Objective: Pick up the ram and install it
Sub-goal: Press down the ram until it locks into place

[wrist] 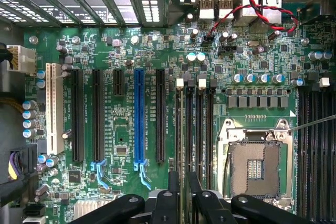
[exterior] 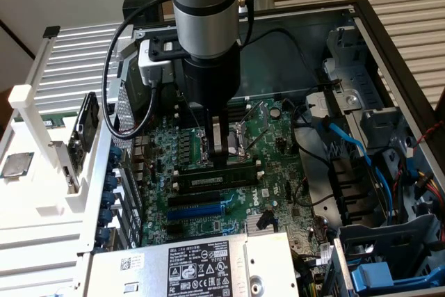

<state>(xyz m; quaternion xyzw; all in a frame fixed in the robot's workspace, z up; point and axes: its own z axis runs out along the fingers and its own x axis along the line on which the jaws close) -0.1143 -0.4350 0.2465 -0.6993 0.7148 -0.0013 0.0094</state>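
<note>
Gripper (exterior: pixel 224 149) is hanging low over the motherboard (exterior: pixel 278 137) inside the open computer case (exterior: pixel 389 46), directly above the ram (exterior: pixel 215 180). The ram is lying seated lengthwise in 1 black slot just below the fingertips. In the wrist view the fingers (wrist: pixel 195 192) are standing apart, straddling the stick's thin edge without clamping it.

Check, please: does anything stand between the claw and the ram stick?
Nothing visible does. The long, thin green ram stick stands on edge among the long black slots, directly below the claw, with no cable between them.
</note>
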